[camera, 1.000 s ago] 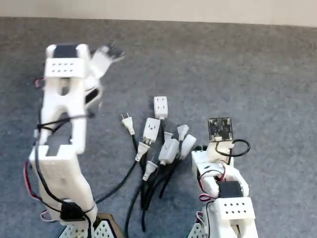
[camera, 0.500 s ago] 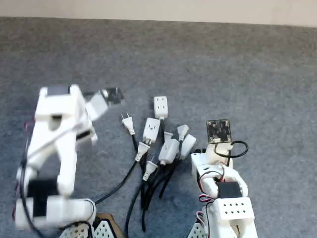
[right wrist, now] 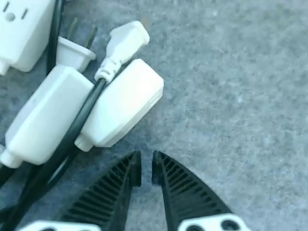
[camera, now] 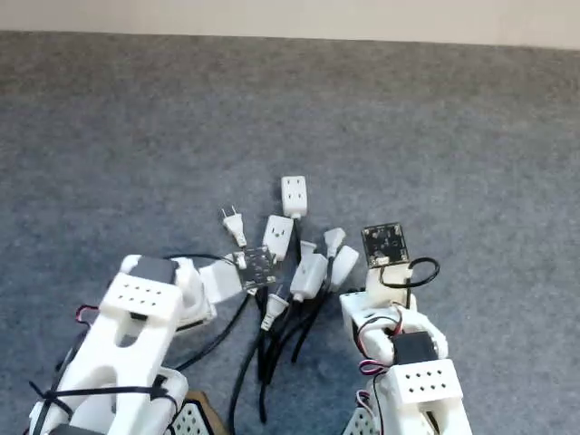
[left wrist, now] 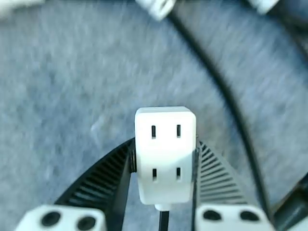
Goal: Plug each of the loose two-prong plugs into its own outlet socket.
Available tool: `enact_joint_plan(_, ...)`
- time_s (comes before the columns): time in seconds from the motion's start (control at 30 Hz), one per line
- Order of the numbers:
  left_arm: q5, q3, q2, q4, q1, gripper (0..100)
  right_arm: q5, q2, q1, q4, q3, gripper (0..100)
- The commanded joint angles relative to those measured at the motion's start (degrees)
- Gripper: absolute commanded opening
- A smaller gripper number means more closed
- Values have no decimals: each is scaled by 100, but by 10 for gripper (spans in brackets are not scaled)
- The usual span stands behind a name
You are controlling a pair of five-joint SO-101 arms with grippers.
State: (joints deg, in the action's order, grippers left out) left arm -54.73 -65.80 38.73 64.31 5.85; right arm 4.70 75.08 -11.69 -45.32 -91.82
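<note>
My left gripper point(left wrist: 163, 151) is shut on a white outlet socket point(left wrist: 165, 144), two pairs of slots facing up and a black cord leaving its base. In the high view the left arm point(camera: 145, 313) lies low at the front left, its wrist over the pile of cords. A loose two-prong plug point(camera: 234, 225) lies just beyond it, and a free socket point(camera: 293, 195) sits farthest back. My right gripper point(right wrist: 147, 168) is shut on nothing above bare carpet, near two white cord ends point(right wrist: 122, 103) and a two-prong plug point(right wrist: 74, 53).
More white plugs and sockets point(camera: 308, 272) on black cords point(camera: 267, 349) lie bunched between the two arms. Grey carpet point(camera: 453, 136) spreads open to the back, left and right. The right arm point(camera: 408, 362) stands at the front right.
The left arm swung down from high at the back left to low over the cord pile. The right arm shifted slightly left. The plugs and sockets on the carpet stayed put.
</note>
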Motion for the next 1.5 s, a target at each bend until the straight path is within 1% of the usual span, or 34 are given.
enact_joint_plan(0.0, 123, 13, 119, -53, 92, 88, 88, 75, -66, -40, 198, 56)
enact_joint_plan(0.13, 149, -48, 145, -53, 31, 209, 229, 75, -66, -154, 207, 56)
enact_joint_plan(0.23, 149, 145, 154, -53, -268, 253, 246, 75, -66, -154, 207, 56)
enact_joint_plan(0.37, 149, 646, 154, -18, -743, 252, 246, 75, -75, -154, 207, 56)
enact_joint_plan(0.47, 158, 963, 154, 26, -919, 252, 255, 75, -75, -154, 207, 56)
enact_joint_plan(0.63, 158, 1473, 154, 633, -910, 252, 255, 75, -75, -163, 207, 56)
enact_joint_plan(0.7, 158, 1613, 154, 747, -910, 252, 255, 75, -75, -163, 207, 56)
enact_joint_plan(0.97, 176, 1710, 163, 712, -936, 252, 255, 75, -75, -163, 207, 56)
enact_joint_plan(1.0, 290, 1719, 163, 659, -936, 252, 255, 75, -75, -163, 207, 56)
enact_joint_plan(1.13, 1002, 1833, 119, -44, -989, 252, 255, 75, -75, -163, 207, 56)
enact_joint_plan(1.27, 1345, 1842, 119, -809, -1244, 252, 255, 75, -75, -163, 207, 56)
enact_joint_plan(1.33, 1407, 1815, 101, -1064, -1420, 252, 255, 75, -75, -163, 207, 56)
enact_joint_plan(1.47, 1152, 1604, -171, -1125, -1631, 252, 255, 75, -75, -163, 207, 56)
